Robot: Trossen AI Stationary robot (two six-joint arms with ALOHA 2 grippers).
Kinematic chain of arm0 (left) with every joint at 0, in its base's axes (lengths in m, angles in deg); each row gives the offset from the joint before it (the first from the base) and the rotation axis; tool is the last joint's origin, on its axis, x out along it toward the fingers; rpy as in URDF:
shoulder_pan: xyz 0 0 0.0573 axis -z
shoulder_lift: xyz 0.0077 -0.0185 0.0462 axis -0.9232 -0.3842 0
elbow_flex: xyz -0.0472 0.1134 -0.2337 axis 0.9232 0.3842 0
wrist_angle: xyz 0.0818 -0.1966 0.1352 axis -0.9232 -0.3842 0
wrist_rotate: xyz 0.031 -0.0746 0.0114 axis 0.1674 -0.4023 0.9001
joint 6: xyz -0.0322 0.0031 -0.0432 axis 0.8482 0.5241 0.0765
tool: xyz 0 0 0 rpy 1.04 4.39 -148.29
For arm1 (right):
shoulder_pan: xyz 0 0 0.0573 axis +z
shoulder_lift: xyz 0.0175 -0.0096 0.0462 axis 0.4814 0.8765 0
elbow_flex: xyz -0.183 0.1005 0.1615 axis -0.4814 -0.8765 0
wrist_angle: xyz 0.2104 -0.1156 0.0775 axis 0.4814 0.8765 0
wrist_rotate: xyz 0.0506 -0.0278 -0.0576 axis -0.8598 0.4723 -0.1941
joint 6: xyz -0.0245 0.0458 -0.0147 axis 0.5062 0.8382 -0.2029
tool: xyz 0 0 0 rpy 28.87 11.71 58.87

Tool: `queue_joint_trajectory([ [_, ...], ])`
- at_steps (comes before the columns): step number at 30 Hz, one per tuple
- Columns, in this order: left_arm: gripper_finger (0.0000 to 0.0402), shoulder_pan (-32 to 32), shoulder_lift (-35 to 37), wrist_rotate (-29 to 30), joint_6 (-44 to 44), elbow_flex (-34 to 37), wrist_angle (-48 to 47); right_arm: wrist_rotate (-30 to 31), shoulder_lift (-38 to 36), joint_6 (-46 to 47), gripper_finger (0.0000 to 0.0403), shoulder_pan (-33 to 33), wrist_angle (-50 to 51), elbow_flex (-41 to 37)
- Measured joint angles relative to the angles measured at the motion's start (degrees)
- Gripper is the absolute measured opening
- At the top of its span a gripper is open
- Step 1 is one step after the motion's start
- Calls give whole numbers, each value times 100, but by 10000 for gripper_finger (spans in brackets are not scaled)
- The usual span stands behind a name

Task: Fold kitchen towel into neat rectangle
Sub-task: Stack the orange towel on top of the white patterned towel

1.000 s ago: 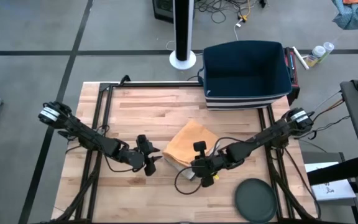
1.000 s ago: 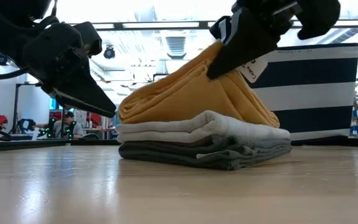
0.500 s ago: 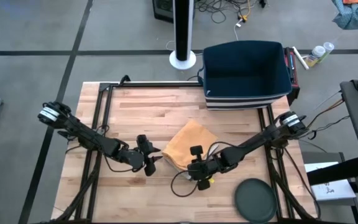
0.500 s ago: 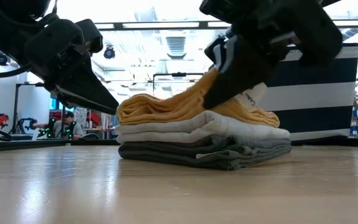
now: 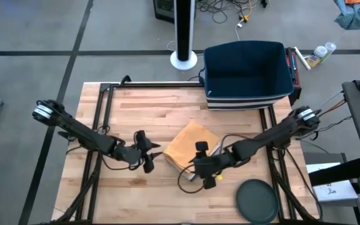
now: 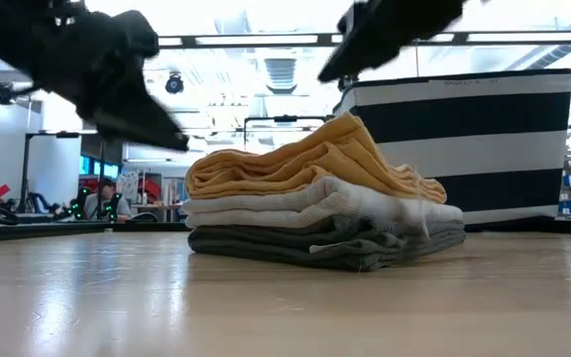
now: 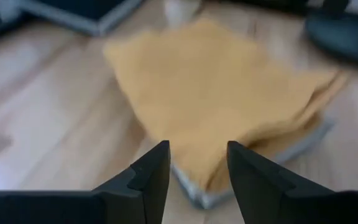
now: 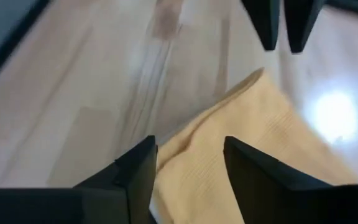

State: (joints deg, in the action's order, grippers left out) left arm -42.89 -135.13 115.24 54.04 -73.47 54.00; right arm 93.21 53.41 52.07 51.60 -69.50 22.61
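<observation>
Kitchen towel (image 5: 190,145), orange-yellow and folded, lies near the middle of the wooden table (image 5: 149,106) in the high view, on top of other folded cloths. The left gripper (image 5: 147,157) sits just off its left edge, the right gripper (image 5: 202,164) at its lower right corner, on the side nearest the round dark disc (image 5: 257,200). A dark bin (image 5: 247,74) stands at the table's far edge; bare wood stretches between bin and towel.

Low view: the towel crowns a stack — a pale cloth (image 6: 365,206) under it, a grey cloth (image 6: 335,243) at the bottom. Both grippers hang above and clear of it, one to each side, with bare table in front.

Left wrist view: the two dark fingers (image 7: 151,177) stand apart with nothing between them, the towel's near corner just ahead.

Right wrist view: the fingers (image 8: 135,174) are spread and empty — the towel's folded edge lies just past them, bare wood beside it.
</observation>
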Motion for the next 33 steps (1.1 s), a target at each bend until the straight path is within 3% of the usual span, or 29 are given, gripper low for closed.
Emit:
queue_joint_trajectory([
  [5,147,-233,-120,-73,-362,-26,1017,353,-239,392,188,-207,286,-117],
  [10,155,-490,-984,-475,-495,-310,1342,345,75,799,173,-333,222,-313],
  [15,160,-705,-1598,-636,-376,-673,468,348,386,1063,160,-338,203,-325],
  [22,151,-728,-1642,-762,-255,-799,-799,419,413,1362,151,-336,99,-447],
  [27,143,-727,-1669,-1023,-255,-761,-746,433,413,1435,153,-336,-874,-851],
  [33,144,-706,-1683,-1065,-524,-829,-493,438,413,1479,152,-336,-1329,-1205],
])
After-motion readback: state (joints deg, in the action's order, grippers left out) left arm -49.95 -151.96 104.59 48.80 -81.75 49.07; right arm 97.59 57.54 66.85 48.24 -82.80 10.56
